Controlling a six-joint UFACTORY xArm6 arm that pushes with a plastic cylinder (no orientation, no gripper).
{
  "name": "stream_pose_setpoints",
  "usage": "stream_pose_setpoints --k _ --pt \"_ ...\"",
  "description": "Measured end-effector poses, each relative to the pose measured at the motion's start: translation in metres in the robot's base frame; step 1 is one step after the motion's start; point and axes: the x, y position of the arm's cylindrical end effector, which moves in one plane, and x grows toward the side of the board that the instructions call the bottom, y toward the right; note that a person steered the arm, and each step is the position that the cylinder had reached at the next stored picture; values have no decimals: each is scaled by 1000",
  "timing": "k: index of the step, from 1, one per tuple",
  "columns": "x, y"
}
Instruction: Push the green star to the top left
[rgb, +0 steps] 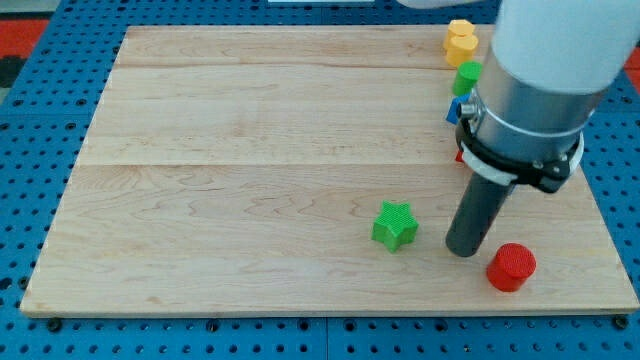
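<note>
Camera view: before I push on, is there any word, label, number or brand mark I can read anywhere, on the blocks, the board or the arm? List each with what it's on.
None: no readable text anywhere in this view.
Green star: plain, no marking.
Red cylinder: plain.
Yellow blocks and the green block at the right edge: plain.
Wooden board: only wood grain.
Arm housing above my tip: no label visible.

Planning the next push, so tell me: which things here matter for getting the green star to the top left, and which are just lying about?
In the job: green star; my tip, just to the star's right; board.

Lying about: red cylinder; yellow blocks; green block; blue block, partly hidden by the arm.
</note>
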Motion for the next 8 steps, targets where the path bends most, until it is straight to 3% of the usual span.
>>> stream_pose_setpoints --k 2,3,4,5,7,8 --pt "-152 -195" --pt "-170 -217" --pt "-138 -193" --pt "-133 -259" --pt "-235 -337" --pt "-198 -338"
